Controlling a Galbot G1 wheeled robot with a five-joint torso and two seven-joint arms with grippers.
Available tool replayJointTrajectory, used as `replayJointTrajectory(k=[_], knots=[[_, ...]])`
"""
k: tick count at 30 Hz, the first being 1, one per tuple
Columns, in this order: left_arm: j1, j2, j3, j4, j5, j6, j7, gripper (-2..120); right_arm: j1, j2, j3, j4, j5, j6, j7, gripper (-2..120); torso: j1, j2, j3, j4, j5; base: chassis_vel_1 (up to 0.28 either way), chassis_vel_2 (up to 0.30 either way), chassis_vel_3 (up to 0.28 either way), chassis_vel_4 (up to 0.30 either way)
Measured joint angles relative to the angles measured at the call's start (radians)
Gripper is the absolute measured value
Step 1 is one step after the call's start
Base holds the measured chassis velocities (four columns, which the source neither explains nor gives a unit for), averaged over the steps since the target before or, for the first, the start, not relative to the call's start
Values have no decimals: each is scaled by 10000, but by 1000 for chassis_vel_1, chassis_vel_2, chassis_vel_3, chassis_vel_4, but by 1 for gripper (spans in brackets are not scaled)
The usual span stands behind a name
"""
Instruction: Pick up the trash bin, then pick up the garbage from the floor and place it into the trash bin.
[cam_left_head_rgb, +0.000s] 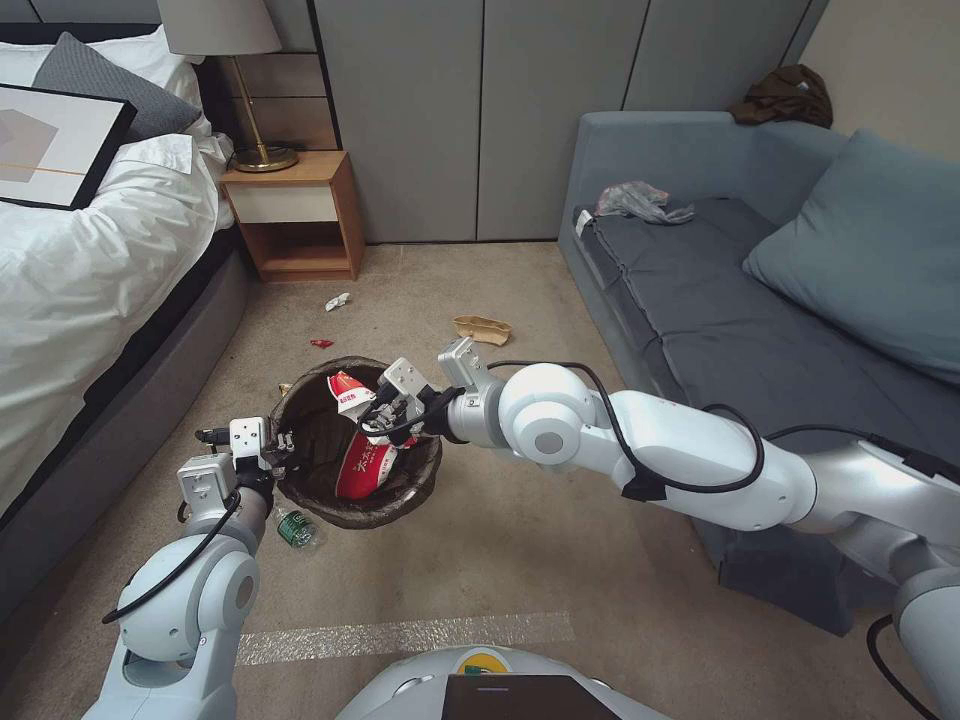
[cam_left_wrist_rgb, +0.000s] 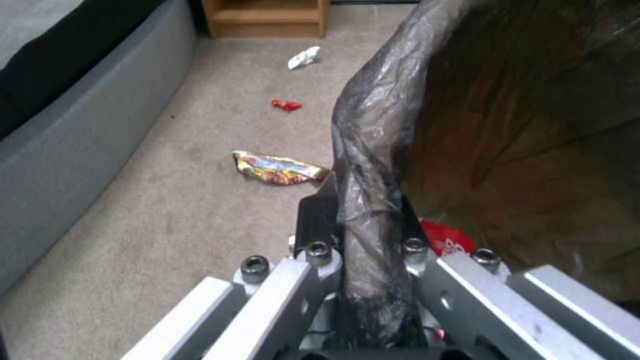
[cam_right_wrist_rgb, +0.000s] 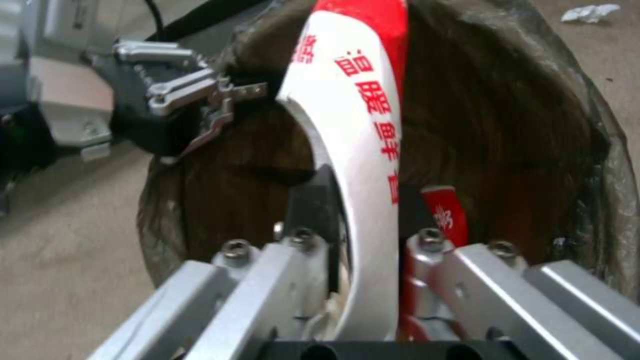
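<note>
Depositing step: right tool (cam_right_wrist_rgb: 363, 220) is pinching a crushed red-and-white cup (cam_right_wrist_rgb: 360, 125) over the trash bin (cam_left_head_rgb: 420, 490), whose rim the left tool (cam_left_wrist_rgb: 363, 235) is clamping. Next likely calls for release.

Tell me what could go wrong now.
The right tool grips a crushed red-and-white paper cup above the trash bin; released off-centre, it may fall outside. The left tool pinches only the bag-covered rim, so the bin could tilt or slip.
</note>
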Motion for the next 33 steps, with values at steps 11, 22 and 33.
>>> replayJointTrajectory(k=[11,22,33], knots=[[-16,-28,-78,50,6,-2,29,0,-56,357,-141,-293,157,477,234,50,0,0,0,1,0,0,0,0,0],[-29,-11,-120,52,-9,-2,52,0,102,764,-20,-272,603,829,741,90,0,0,0,3,0,0,0,0,0],[-59,16,-118,79,-12,-3,63,0,122,-9,2301,824,766,1572,1108,100,0,0,-1,2,2,0,0,0,0]])
